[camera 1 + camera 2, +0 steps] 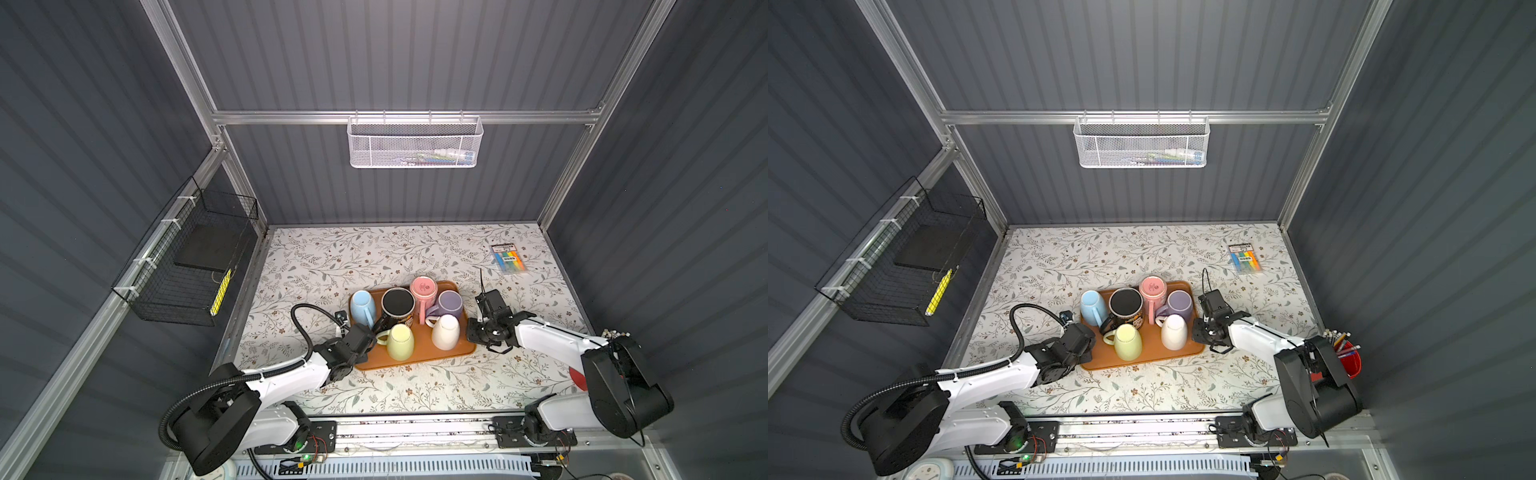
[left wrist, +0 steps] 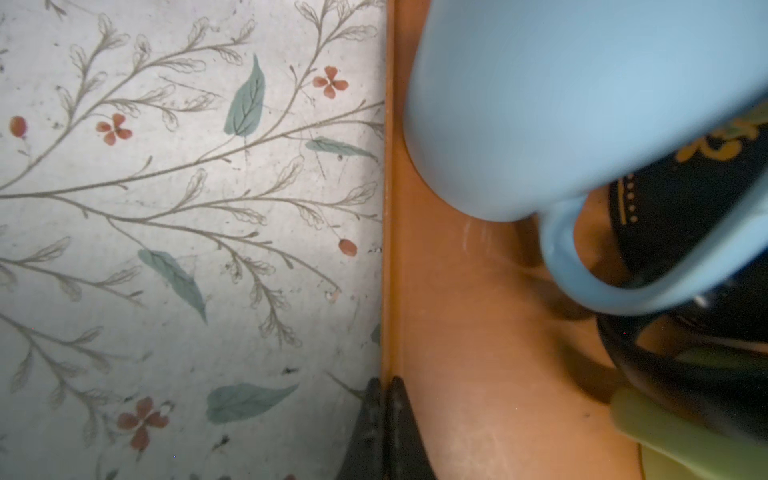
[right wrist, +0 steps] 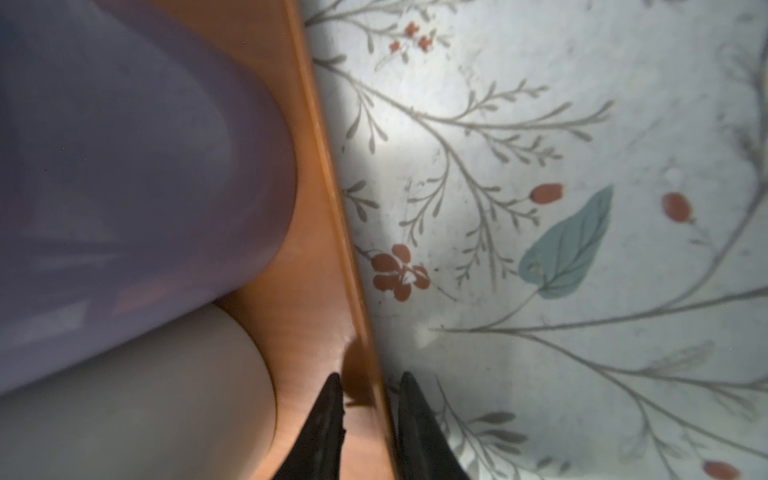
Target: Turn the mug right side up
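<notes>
An orange tray point(image 1: 419, 353) point(image 1: 1150, 353) holds several mugs. The blue point(image 1: 362, 307) point(image 2: 561, 104), pink point(image 1: 423, 291), purple point(image 1: 451, 303) point(image 3: 124, 166), white point(image 1: 445, 332) point(image 3: 124, 395) and yellow point(image 1: 400, 341) mugs stand bottom up. The black mug point(image 1: 398, 305) shows a dark top, and I cannot tell which way up it is. My left gripper point(image 1: 365, 347) point(image 2: 384, 380) is shut on the tray's left rim. My right gripper point(image 1: 471, 332) point(image 3: 370, 376) straddles the right rim, jaws slightly apart.
A pack of highlighters point(image 1: 509, 258) lies at the back right of the floral table. A white mesh basket point(image 1: 415, 143) hangs on the back wall and a black wire basket point(image 1: 191, 266) on the left wall. A red cup of pens point(image 1: 1347, 357) stands behind the right arm.
</notes>
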Robot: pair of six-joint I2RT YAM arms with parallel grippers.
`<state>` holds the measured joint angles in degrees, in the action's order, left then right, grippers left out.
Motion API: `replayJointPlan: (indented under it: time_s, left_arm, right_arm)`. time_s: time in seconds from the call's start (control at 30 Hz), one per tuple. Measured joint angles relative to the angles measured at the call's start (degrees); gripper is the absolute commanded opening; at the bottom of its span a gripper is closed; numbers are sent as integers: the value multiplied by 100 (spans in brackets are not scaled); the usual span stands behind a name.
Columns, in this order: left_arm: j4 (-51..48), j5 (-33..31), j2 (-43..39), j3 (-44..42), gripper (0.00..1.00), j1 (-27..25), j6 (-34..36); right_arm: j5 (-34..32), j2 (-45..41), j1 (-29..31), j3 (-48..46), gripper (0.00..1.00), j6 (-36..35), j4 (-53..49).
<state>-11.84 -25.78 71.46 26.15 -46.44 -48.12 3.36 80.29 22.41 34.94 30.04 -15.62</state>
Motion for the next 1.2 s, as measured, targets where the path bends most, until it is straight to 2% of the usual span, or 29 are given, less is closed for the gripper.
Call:
replayJointPlan:
  time_s: [0.1, 0.17, 0.27, 0.57, 0.9, 1.2]
  left_arm:
    - [-293, 4, -105, 122, 19, -24, 2]
    - [-431, -37, -219, 284, 31, -42, 28]
    - [-599, -146, -323, 542, 39, -52, 70]
    - [-1147, -380, -275, 1196, 40, -50, 184]
    - [-1392, -516, 223, 1858, 57, -52, 225]
    - [-1370, -518, 719, 2105, 62, -50, 179]
  right_arm:
    - [13, -44, 31, 33, 32, 0, -146]
    - [31, -118, 44, 48, 35, 2, -236]
    - [48, -273, 66, 55, 39, 2, -343]
    - [-28, -723, 85, 138, 41, -9, -627]
    - [-404, -1545, 87, 140, 42, -11, -855]
    - [-507, -2037, 94, 162, 43, -72, -957]
